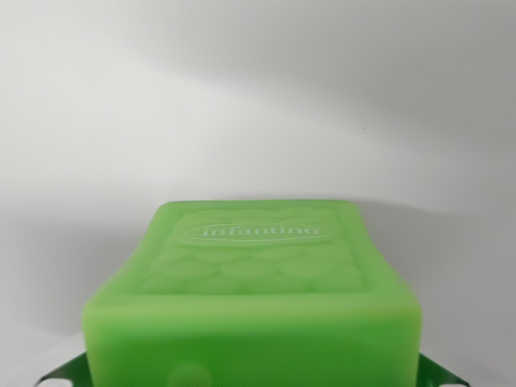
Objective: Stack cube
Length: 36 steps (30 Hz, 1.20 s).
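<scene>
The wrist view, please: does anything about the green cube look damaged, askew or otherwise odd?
Nothing stands out. The green cube fills the lower frame, intact, its embossed "infantino" face clean and roughly level. Dark green tips show at its lower corners; they belong to the gripper.

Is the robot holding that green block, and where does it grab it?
Probably the green cube; the gripper's fingertips are in view, gripping it by its left and right sides.

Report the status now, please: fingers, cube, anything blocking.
Fingers: tips visible, closed on the cube's sides. Soft green rubbery cube embossed "infantino" fills the lower wrist view, close to camera. Plain white surface beyond; no obstacle seen.
</scene>
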Available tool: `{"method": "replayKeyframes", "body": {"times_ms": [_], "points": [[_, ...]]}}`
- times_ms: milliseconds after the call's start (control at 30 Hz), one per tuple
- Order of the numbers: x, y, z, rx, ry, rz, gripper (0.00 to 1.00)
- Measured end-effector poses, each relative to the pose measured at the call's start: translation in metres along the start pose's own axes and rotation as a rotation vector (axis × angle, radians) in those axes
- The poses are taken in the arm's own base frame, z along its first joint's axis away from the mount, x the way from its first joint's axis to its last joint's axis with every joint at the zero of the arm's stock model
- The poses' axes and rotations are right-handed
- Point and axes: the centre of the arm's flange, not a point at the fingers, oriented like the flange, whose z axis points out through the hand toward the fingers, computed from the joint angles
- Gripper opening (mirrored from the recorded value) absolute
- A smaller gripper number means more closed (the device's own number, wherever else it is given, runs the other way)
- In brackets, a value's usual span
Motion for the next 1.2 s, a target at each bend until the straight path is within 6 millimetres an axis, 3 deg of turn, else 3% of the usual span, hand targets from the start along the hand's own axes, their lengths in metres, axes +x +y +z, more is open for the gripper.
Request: {"method": "replayKeyframes", "body": {"times_ms": [500, 1200], "points": [[0.0, 0.0, -0.005, 0.001, 0.002, 0.0, 0.0], [0.001, 0.0, -0.037, 0.004, 0.002, 0.001, 0.0]]}}
